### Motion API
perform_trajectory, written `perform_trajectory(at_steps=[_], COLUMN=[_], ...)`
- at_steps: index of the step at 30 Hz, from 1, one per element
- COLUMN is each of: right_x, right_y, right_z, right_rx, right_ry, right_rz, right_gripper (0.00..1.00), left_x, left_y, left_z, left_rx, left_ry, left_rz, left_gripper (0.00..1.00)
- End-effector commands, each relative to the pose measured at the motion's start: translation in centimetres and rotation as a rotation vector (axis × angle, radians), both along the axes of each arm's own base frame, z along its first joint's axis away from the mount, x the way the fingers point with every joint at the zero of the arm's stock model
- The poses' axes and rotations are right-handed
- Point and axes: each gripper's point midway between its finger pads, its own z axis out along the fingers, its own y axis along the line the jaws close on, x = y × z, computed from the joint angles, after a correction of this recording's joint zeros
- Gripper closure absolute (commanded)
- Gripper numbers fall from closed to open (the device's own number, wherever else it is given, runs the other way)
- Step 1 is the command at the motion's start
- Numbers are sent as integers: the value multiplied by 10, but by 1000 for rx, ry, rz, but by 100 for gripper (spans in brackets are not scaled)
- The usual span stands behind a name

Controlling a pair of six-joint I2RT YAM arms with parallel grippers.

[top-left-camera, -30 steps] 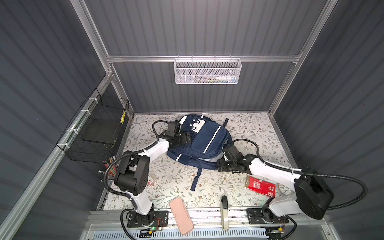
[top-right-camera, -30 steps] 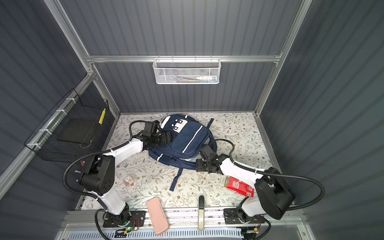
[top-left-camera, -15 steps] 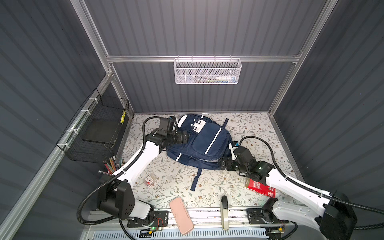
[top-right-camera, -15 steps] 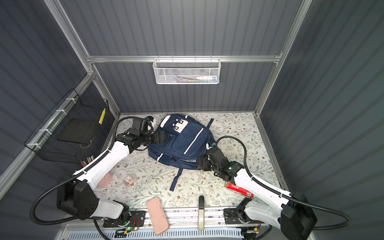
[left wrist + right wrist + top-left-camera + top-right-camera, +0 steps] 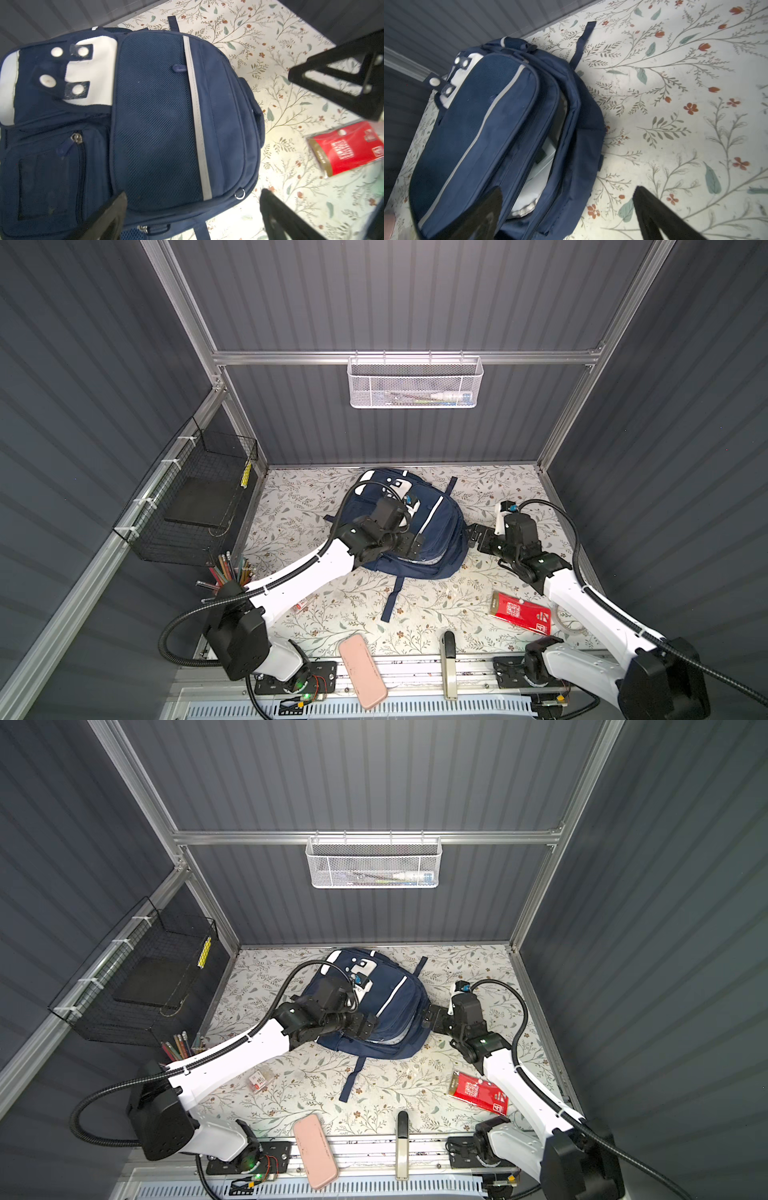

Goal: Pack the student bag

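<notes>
Since 1 second ago the left arm has swung from the 9 o'clock side of the student bag point(image 5: 449, 531) to reach over it. The right arm has pulled back from the bag's 5 o'clock corner to its 3 o'clock side, fingers spread wider. The bag lies about where it did.

Pencils point(image 5: 227, 572) stand at 8 o'clock on the worktop point(image 5: 478, 597). The left fingers point(image 5: 410, 546) hang over the middle of the bag's front panel, pointing toward 3 o'clock. They are spread wide and empty. In the left wrist view 1 finger sits over a zipped pocket, the other past the bag's edge over bare worktop. Whether a tip brushes the fabric I cannot tell.

The bag lies flat, front up, between the worktop's centre and 12 o'clock, 1 strap point(image 5: 392, 597) trailing toward 6 o'clock. In the right wrist view its main compartment gapes and a white thing point(image 5: 533, 187) shows inside.

The right fingers point(image 5: 477, 537) sit just beside the bag's 3 o'clock side, pointing at it, released wide and holding nothing. A red packet point(image 5: 521, 612) lies at 4 o'clock on the worktop.
</notes>
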Motion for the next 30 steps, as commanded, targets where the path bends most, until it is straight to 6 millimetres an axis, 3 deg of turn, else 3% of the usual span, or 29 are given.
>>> perform_trajectory(at_steps=[1, 6, 10, 12, 15, 18, 20, 22, 26, 30], right_x=[22, 47, 51, 46, 26, 5, -11, -29, -57, -65], right_y=[-10, -12, 21, 34, 53, 50, 41, 36, 53, 53], right_z=[3, -22, -36, -41, -41, -41, -37, -30, -4, 5], right_rx=[101, 130, 214, 212, 204, 116, 66, 30, -79, 4], right_ry=[-4, 98, 174, 189, 171, 151, 124, 80, -77, -153], right_rz=[-17, 5, 132, 155, 172, 131, 89, 62, 146, 155], right_gripper=[1, 7, 14, 15, 14, 13, 11, 9, 1, 1], left_x=[4, 5, 7, 12, 7, -2, -3, 2, 9, 0], left_y=[-19, -48, -53, -60, -62, -58, -43, -16, 36, 69], left_z=[-30, -56, -64, -49, -33, 0, 15, 14, -2, -19], left_rx=[207, 359, 365, 335, 263, 131, 27, -102, -275, -324], left_ry=[-82, -149, -141, -152, -135, -104, -48, 81, 245, 291], left_rz=[-39, -65, -49, -28, -14, 0, 53, 140, 310, 474], left_gripper=[0, 0, 2, 7, 6, 2, 1, 5, 14, 17])
